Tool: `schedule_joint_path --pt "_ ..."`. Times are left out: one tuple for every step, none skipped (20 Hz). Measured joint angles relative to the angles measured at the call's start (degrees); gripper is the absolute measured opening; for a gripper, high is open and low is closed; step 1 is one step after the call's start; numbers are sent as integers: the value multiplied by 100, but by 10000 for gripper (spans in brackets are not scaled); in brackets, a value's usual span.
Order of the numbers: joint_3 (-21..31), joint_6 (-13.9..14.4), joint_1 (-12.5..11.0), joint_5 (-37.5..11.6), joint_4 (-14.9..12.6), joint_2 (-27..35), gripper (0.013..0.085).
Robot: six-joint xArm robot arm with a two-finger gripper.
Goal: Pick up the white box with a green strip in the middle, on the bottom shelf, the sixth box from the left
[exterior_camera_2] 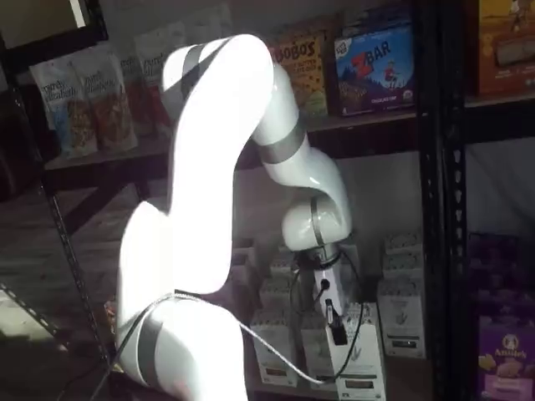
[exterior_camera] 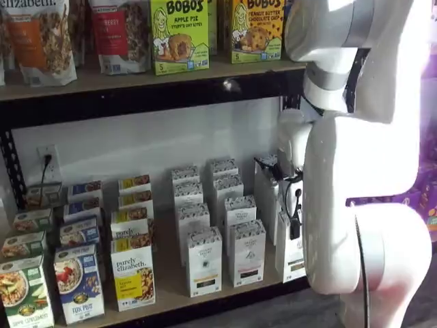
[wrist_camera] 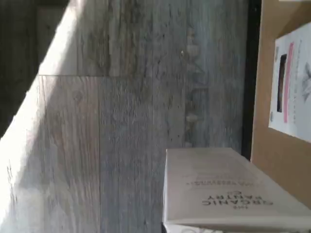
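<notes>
In a shelf view the bottom shelf (exterior_camera: pixel 167 281) carries five files of boxes:

- four green boxes (exterior_camera: pixel 24 290)
- four blue boxes (exterior_camera: pixel 78 281)
- four yellow boxes (exterior_camera: pixel 132 270)
- two files of four white cartons (exterior_camera: pixel 204 261) each

At least two more white cartons show partly behind the one robot arm (exterior_camera: pixel 355 171); any others there are hidden. On the upper shelf (exterior_camera: pixel 136 75) stand two Bobo's boxes (exterior_camera: pixel 179 34) and at least two granola bags (exterior_camera: pixel 34 37), the rest cut off. The wrist view shows two white cartons, one with a pink strip (wrist_camera: pixel 291 87).
</notes>
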Motion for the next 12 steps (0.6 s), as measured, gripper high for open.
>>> schedule_joint_path --pt "125 26 23 24 -6 -149 450" --pt "245 50 45 47 -11 -290 450" --pt "359 64 76 100 1 -449 450" --pt "448 66 107 162 28 -569 450" --pt "556 62 148 244 74 -738 450" --pt "676 47 192 314 130 -905 450" --pt "802 9 241 386 218 -1102 450" --pt "927 -55 294 472 338 -1300 450" --pt "1026 -116 337 544 447 -1476 450" --pt "1147 -197 392 634 588 -1692 450" --pt "1233 -267 435 717 706 -1873 450" --pt "1299 -316 471 801 798 -2027 450"
